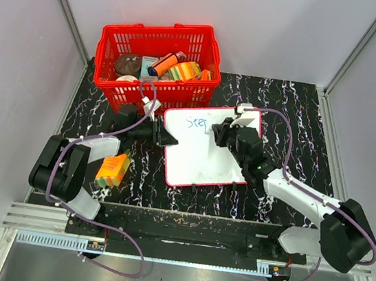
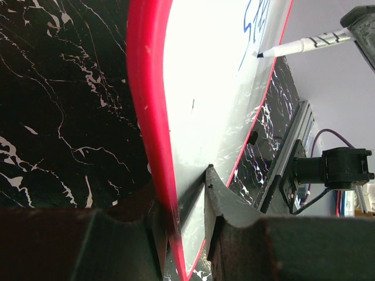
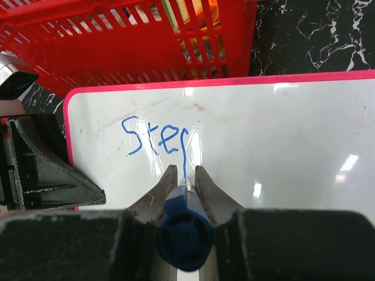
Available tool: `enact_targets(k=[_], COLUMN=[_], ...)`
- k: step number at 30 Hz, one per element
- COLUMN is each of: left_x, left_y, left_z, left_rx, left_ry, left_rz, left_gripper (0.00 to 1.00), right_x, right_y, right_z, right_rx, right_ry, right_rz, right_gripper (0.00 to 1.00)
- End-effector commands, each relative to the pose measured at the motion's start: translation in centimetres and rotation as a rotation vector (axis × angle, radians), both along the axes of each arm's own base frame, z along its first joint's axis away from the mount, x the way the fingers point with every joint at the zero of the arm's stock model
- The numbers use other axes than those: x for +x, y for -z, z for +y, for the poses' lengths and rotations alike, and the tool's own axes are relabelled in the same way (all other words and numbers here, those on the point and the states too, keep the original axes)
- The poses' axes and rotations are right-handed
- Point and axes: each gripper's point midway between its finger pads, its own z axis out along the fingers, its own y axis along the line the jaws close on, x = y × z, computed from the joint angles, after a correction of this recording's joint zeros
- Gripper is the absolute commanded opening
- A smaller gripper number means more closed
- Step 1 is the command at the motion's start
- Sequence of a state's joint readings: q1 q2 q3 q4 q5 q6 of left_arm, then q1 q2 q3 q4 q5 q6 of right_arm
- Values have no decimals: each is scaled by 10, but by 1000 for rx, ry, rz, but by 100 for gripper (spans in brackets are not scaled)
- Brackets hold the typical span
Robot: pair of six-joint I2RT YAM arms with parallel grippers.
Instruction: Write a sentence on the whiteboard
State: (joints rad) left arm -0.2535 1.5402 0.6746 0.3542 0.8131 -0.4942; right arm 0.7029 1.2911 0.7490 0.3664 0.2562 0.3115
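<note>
right pincer [image 3: 182,173] grips marker [image 3: 185,234], tip on whiteboard [image 3: 281,146].

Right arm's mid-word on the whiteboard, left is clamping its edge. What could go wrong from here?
1. The left gripper pinches the whiteboard at one rim only; marker pressure could pivot it, skewing the letters.
2. The marker might slide back in the jaws of the right gripper, breaking the stroke.
3. The letters lie near the red basket; that gripper could brush it.

Red basket [image 1: 160,90] just behind whiteboard [image 1: 199,157]
</note>
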Motion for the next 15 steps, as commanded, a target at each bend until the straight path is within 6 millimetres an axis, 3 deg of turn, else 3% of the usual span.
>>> enact_targets(k=[1,4,9,15], left_x=[5,5,5,5], left_y=[41,41,41,41], left_z=[10,11,11,11], left_rx=[187,189,189,187], left_ry=[-40,-41,-42,-41], left_rz=[-37,-37,-38,-37], left_gripper=[0,0,0,0], right_x=[-7,-9,-5,14], right_y=[5,-7,-45,-63], right_z=[-5,-6,-5,1], right_rx=[-3,18,64,48], right_ry=[-10,-15,-15,14], right_rz=[23,-4,-91,-123], right_gripper=[0,0,0,0])
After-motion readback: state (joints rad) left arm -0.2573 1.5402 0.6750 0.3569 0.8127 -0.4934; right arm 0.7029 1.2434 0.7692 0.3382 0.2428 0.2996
